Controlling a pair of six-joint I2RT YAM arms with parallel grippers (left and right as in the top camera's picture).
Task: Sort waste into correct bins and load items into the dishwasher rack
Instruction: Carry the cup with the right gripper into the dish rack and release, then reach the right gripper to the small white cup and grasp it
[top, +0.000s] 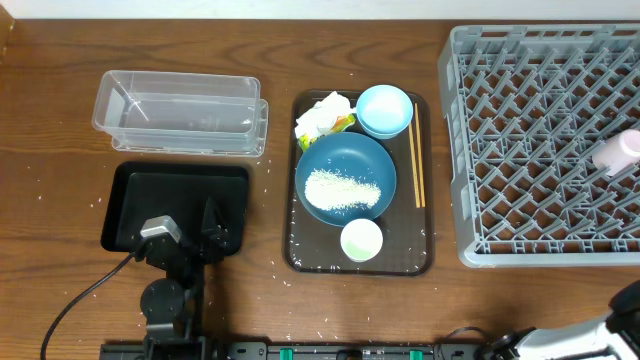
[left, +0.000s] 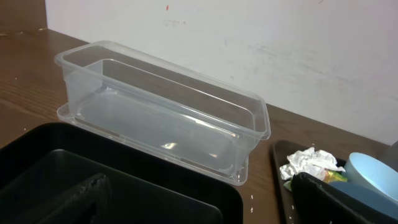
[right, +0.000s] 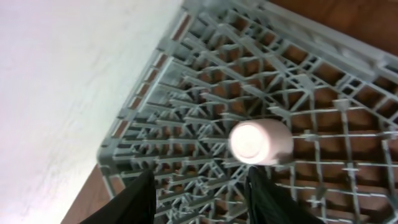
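A pink cup (right: 261, 142) lies on its side on the grid of the grey dishwasher rack (right: 186, 106), just past my right gripper (right: 202, 182), which is open with nothing between its fingers. In the overhead view the cup (top: 618, 152) sits at the rack's (top: 545, 240) right side. My left gripper (left: 205, 200) hangs open over the black tray (top: 130, 190), beside the clear tub (top: 180, 110). On the brown tray (top: 300, 255) are a dark blue bowl (top: 350, 155) holding rice (top: 340, 188), a pale blue bowl (top: 384, 108), a napkin (top: 323, 112), a wrapper (top: 343, 124), chopsticks (top: 414, 155) and a white cup (top: 361, 240).
Loose rice grains lie scattered on the wooden table (top: 270, 270) around the brown tray. The left arm's base and cable (top: 80, 300) occupy the near left; part of the right arm (top: 560, 342) shows at the near right edge.
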